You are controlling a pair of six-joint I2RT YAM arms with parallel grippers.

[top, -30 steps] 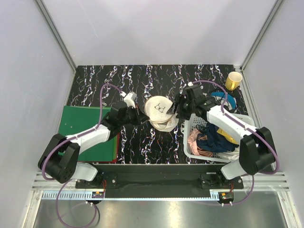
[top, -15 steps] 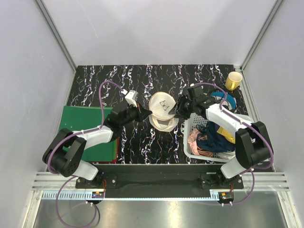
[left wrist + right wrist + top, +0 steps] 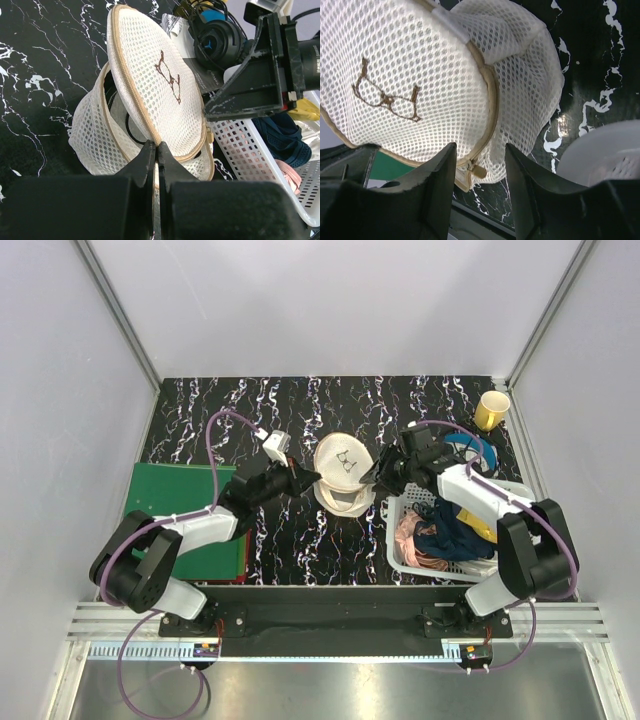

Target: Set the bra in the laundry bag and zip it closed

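Note:
The laundry bag (image 3: 341, 466) is a cream mesh clamshell in the middle of the table, its upper half with the glasses mark tilted up off the lower half. My left gripper (image 3: 308, 480) is shut on the tan zipper rim of that upper half (image 3: 142, 120). From the right, my right gripper (image 3: 372, 478) stands open at the bag's edge. The small tan zipper pull (image 3: 479, 171) hangs between its fingers (image 3: 432, 172), touching neither. A dark curved line shows inside the lower half (image 3: 131, 135). I cannot make out the bra.
A white lattice basket (image 3: 393, 530) full of clothes stands right of the bag, close under the right arm. Black-and-blue headphones (image 3: 472, 448) lie behind it, a yellow cup (image 3: 491, 410) is at the back right, and a green mat (image 3: 180, 502) lies at the left.
The left gripper has lifted the bag's upper half a little up and back. The right gripper has hardly moved and its fingers stand somewhat narrower around the zipper pull.

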